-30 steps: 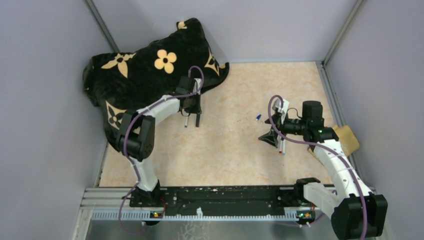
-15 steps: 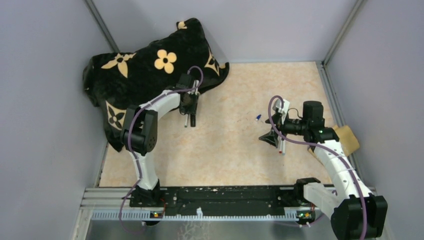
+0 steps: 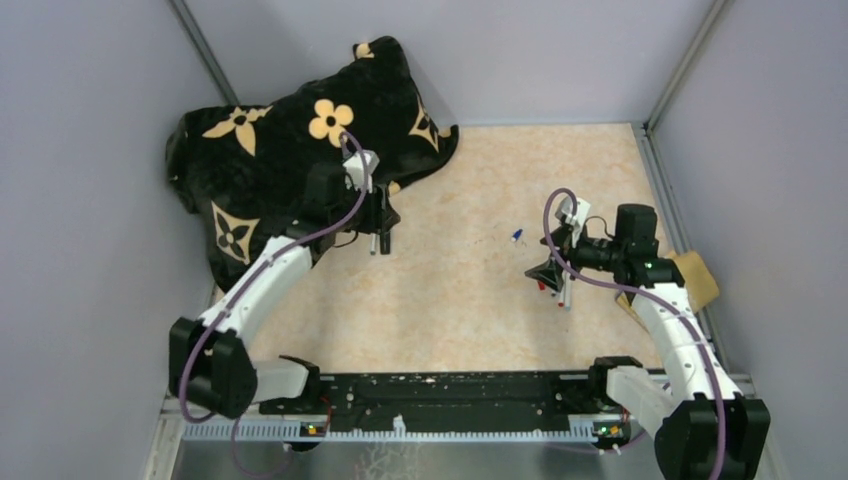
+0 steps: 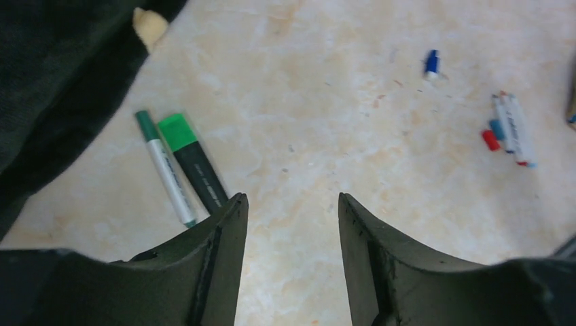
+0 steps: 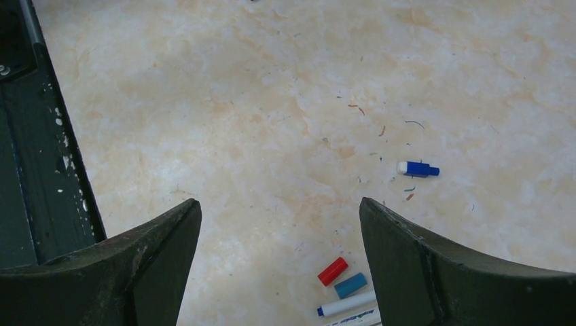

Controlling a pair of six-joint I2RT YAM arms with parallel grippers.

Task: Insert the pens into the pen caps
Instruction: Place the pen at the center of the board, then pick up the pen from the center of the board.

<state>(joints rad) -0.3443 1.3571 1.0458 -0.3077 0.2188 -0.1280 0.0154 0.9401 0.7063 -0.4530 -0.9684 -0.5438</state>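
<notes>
Two capped pens lie side by side near the black cloth: a white pen with a green cap and a thicker black marker with a bright green cap. My left gripper hovers just beside them, open and empty. On the right lie a red cap, a teal-blue cap, and white pens. My right gripper hangs open over them, holding nothing. A small blue-and-white piece lies apart.
A black cloth with tan flower shapes covers the far left corner, reaching under my left wrist. A tan cardboard box sits against the right wall. Grey walls close in the table on three sides.
My left gripper has opened wider and its arm has swung, elbow out to the left, wrist back over the cloth edge. The two green-capped pens stay on the table. The right arm barely moved.
</notes>
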